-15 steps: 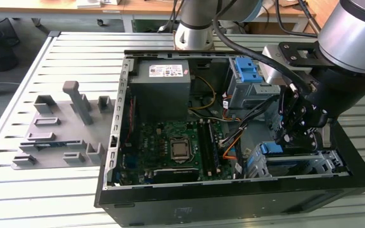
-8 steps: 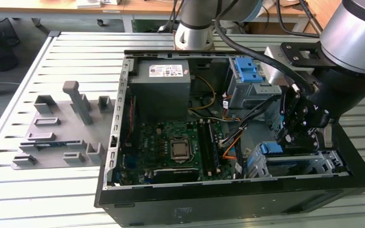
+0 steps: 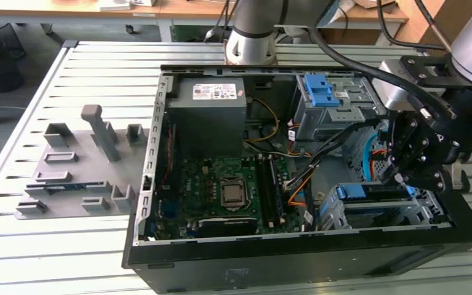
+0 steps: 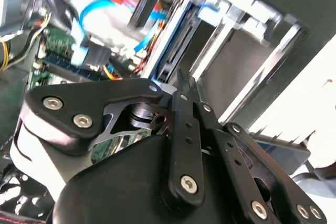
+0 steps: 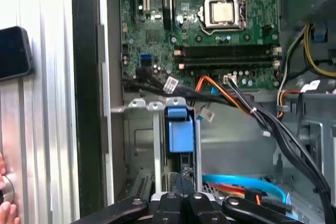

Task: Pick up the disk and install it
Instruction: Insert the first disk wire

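Gripper (image 5: 182, 172), black linkage, fingers drawn close together with nothing seen between them, tips just beside the disk (image 5: 178, 129), which stands on edge by its blue bracket in a slot of the metal drive cage (image 5: 139, 145) at a corner of the open computer case (image 3: 302, 261). Case also holds motherboard (image 3: 211, 178), grey power-supply box (image 3: 211, 117), a second bay (image 3: 355, 101) with blue latch, a blue cable (image 5: 247, 183) and an orange cable (image 5: 220, 92). Risk, as judged: a skewed push could jam the bracket in the cage rails, and the fingers could snag the blue cable lying near them.
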`<state>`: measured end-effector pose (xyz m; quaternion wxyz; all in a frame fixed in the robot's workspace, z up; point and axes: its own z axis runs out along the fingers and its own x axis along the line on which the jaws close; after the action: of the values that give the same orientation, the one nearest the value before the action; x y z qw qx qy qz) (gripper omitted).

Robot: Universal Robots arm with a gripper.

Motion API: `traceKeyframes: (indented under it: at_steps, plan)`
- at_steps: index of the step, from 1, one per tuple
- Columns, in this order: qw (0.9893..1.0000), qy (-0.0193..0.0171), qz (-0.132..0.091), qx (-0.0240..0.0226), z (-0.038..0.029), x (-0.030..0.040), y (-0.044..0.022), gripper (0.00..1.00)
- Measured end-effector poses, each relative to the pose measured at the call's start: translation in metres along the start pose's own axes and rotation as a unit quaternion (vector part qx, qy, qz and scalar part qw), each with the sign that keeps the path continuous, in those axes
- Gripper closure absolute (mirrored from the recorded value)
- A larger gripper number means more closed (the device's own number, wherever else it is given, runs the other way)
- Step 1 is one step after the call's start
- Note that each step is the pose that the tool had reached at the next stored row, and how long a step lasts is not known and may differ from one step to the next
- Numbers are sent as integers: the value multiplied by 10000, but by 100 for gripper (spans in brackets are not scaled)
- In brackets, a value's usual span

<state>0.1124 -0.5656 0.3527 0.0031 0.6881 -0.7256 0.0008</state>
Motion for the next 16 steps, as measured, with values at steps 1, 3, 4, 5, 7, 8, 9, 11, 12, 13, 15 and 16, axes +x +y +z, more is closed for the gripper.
traceKeyframes:
  at_steps: [1, 3, 4, 5, 7, 8, 9, 11, 12, 13, 15, 16]
  plan:
    - [10000, 0, -1, 0, 0, -3, -45, 89]
    - [10000, 0, -1, 0, 1, -7, -109, 89]
    - [10000, 0, -1, 0, 1, -8, -125, 89]
    - [10000, 0, 0, 0, 1, -9, -135, 89]
    - [10000, -1, -1, 0, 1, -22, -148, 89]
    - [10000, 0, 0, 1, -2, -32, -149, 89]
    - [10000, -1, 0, 3, -10, -43, -149, 89]
    - [10000, -1, 0, 9, -31, -67, -150, 89]
    - [10000, -1, 0, 11, -40, -80, -151, 89]
    - [10000, -1, 0, 14, -49, -91, -151, 89]
    - [10000, -1, 0, 17, -64, -108, -153, 89]
    - [10000, 0, 0, 18, -70, -112, -155, 89]
